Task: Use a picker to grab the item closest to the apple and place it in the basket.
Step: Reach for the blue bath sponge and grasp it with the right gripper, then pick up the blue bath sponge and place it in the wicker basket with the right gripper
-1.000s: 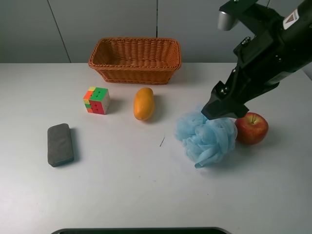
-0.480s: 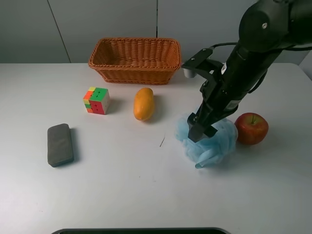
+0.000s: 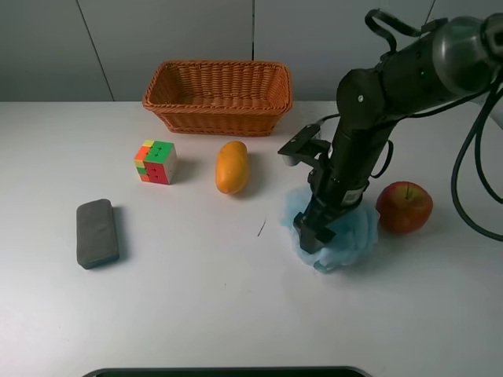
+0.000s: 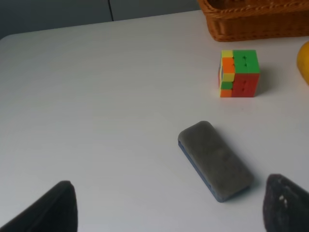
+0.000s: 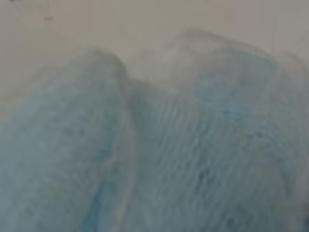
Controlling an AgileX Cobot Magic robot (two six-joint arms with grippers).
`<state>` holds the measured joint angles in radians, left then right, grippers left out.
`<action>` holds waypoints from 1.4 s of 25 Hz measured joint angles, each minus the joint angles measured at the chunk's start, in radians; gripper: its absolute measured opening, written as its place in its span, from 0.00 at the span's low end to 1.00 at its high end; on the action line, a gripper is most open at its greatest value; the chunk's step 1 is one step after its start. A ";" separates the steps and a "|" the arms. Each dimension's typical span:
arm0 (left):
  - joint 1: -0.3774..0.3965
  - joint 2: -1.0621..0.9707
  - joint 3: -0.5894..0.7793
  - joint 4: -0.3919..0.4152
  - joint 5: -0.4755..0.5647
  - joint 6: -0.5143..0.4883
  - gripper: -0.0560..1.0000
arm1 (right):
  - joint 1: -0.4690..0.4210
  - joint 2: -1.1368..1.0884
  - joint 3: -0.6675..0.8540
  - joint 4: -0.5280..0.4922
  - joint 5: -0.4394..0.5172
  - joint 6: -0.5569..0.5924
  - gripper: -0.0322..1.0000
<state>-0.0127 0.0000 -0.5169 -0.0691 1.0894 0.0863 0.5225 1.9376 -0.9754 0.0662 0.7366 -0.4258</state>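
- One blue bath pouf point(image 3: 355, 226) lies on the table point(image 3: 196, 298), just beside the one apple point(image 3: 404, 206).
- My right end effector point(image 3: 312, 236) is pressed into the pouf; I cannot tell whether it is clenched (the wrist view is all blurred mesh).
- My left end effector point(image 4: 169, 208) is spread wide, released.
- One each: wicker basket point(image 3: 216, 114), mango point(image 3: 232, 166), puzzle cube point(image 3: 156, 162), grey eraser point(image 3: 97, 232).

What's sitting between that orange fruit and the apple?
A fluffy blue bath puff, close beside the apple, with the right pincer buried in it. The high camera view shows this; the orange fruit lies apart from it.
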 joint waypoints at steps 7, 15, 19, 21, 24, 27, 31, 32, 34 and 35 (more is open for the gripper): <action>0.000 0.000 0.000 0.000 0.000 0.000 0.75 | 0.000 0.016 -0.002 0.000 -0.004 0.000 0.49; 0.000 0.000 0.000 0.000 0.000 0.000 0.75 | 0.000 0.017 -0.004 0.004 0.010 0.000 0.46; 0.000 0.000 0.000 0.000 0.000 0.000 0.75 | 0.000 0.017 -0.004 0.004 0.014 -0.002 0.46; 0.000 0.000 0.000 0.000 0.000 0.000 0.75 | 0.000 0.014 -0.004 0.006 0.016 -0.002 0.46; 0.000 0.000 0.000 0.000 0.000 0.000 0.75 | 0.000 0.003 -0.026 0.006 0.063 -0.002 0.45; 0.000 0.000 0.000 0.000 0.000 0.000 0.75 | 0.000 -0.006 -0.079 0.008 0.154 0.008 0.45; 0.000 0.000 0.000 0.000 0.000 0.000 0.75 | 0.000 -0.016 -0.168 0.022 0.274 0.036 0.44; 0.000 0.000 0.000 0.000 0.000 0.000 0.75 | 0.000 -0.018 -0.192 0.022 0.304 0.045 0.44; 0.000 0.000 0.000 0.000 0.000 0.000 0.75 | 0.000 -0.018 -0.239 0.022 0.365 0.065 0.44; 0.000 0.000 0.000 0.000 0.000 0.000 0.75 | 0.000 -0.020 -0.266 0.022 0.391 0.074 0.44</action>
<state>-0.0127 0.0000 -0.5169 -0.0691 1.0894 0.0863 0.5225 1.9174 -1.2411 0.0885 1.1272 -0.3519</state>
